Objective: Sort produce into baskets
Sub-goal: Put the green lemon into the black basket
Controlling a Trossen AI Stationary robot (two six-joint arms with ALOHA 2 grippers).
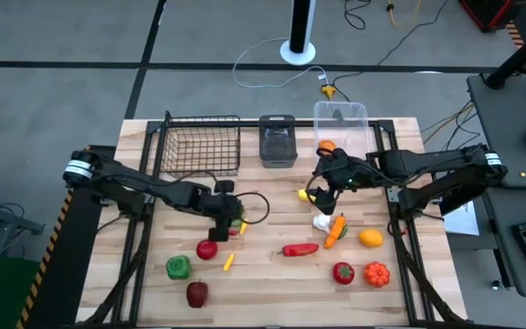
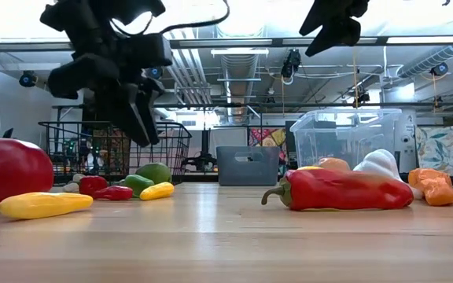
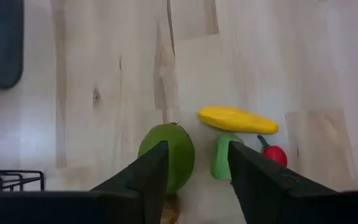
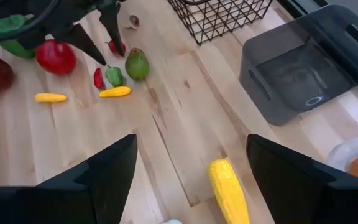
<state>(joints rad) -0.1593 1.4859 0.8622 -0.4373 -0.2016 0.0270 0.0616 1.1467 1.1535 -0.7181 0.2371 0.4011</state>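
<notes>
Presently: left gripper (image 3: 194, 180) above the table (image 1: 272, 283), fingers spread, empty, over a green fruit (image 3: 169, 154) beside a small green pepper (image 3: 224, 155) and yellow pepper (image 3: 237, 119). Right gripper (image 4: 191, 174) spread, empty, raised over a yellow corn cob near the clear tub (image 1: 341, 120). Wire basket (image 1: 199, 143) and grey bin (image 1: 278, 140) stand at the far edge.

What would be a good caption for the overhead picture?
Two dark robot arms reach over a wooden table scattered with toy produce, three baskets lined along the far edge.
</notes>
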